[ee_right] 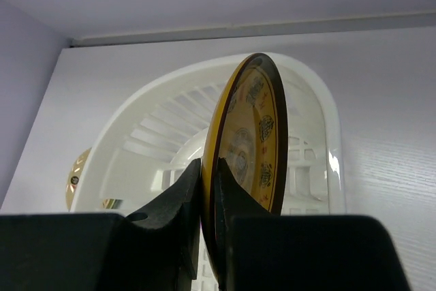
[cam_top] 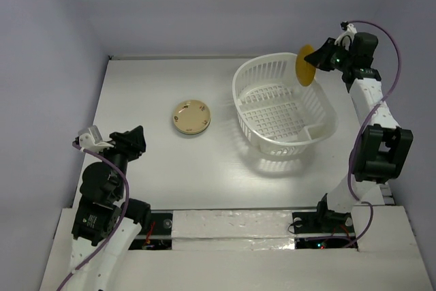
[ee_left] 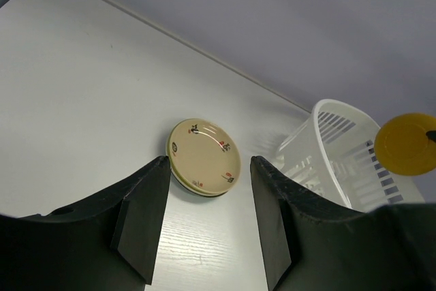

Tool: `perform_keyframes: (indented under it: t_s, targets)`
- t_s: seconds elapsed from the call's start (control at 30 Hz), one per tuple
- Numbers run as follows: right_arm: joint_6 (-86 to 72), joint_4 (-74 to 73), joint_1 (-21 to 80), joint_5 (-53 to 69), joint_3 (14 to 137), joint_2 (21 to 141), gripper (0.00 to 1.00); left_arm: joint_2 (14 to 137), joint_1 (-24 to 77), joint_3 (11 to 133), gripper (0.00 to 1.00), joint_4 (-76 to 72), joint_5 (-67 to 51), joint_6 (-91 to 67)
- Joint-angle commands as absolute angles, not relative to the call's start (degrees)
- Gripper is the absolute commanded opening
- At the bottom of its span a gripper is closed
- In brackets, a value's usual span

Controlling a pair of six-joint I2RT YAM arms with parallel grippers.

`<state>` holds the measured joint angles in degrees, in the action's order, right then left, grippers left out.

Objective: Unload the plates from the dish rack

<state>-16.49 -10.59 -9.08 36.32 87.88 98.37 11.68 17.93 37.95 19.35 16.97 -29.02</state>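
While the right gripper was clamped on the lower rim of the orange-yellow plate, it held that plate on edge in the air by the far right rim of the dish rack; the left gripper stood open and empty, near the beige plate on the table. The held plate looked stiff, light and glossy, so probably slippery and breakable; a firm pinch deep over the rim seemed the safest hold.

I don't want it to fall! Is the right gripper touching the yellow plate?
Touching. The right wrist view shows the right gripper pinching the yellow plate at its edge, no gap.
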Motion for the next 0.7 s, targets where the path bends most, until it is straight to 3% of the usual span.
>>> perform_keyframes:
  t_s: [0.0, 0.17, 0.27, 0.4, 0.43, 0.57, 0.67]
  targets:
    - [-17.4, -2.4, -9.2, 37.9, 84.8, 92.8, 0.0, 11.7, 18.2, 38.5, 0.48, 16.9, 16.5, -28.7]
    - [-13.2, -2.6, -4.3, 38.9, 84.5, 85.2, 0.0, 11.6, 18.2, 38.4, 0.48, 16.6, 16.3, -28.6]
    - [-7.2, -5.4, 5.8, 34.1, 84.9, 80.9, 0.0, 11.4, 17.6, 38.4, 0.46, 16.5, 16.3, -28.5]
    - [-0.9, -7.1, 21.3, 23.9, 85.7, 79.9, 0.0, 11.3, 16.3, 38.5, 0.07, 16.2, 16.2, -27.5]
    - [-0.7, -6.9, 26.6, 22.5, 85.9, 81.0, 0.0, 11.1, 15.6, 38.5, 0.04, 16.2, 16.3, -27.4]
    - [3.9, -9.1, 38.2, 15.8, 90.0, 87.7, 0.0, 10.8, 15.0, 38.9, 0.04, 16.6, 17.7, -27.4]
    - [8.3, -14.7, 45.7, 8.3, 97.4, 96.6, 0.0, 10.5, 15.0, 39.5, 0.17, 16.6, 18.6, -27.2]
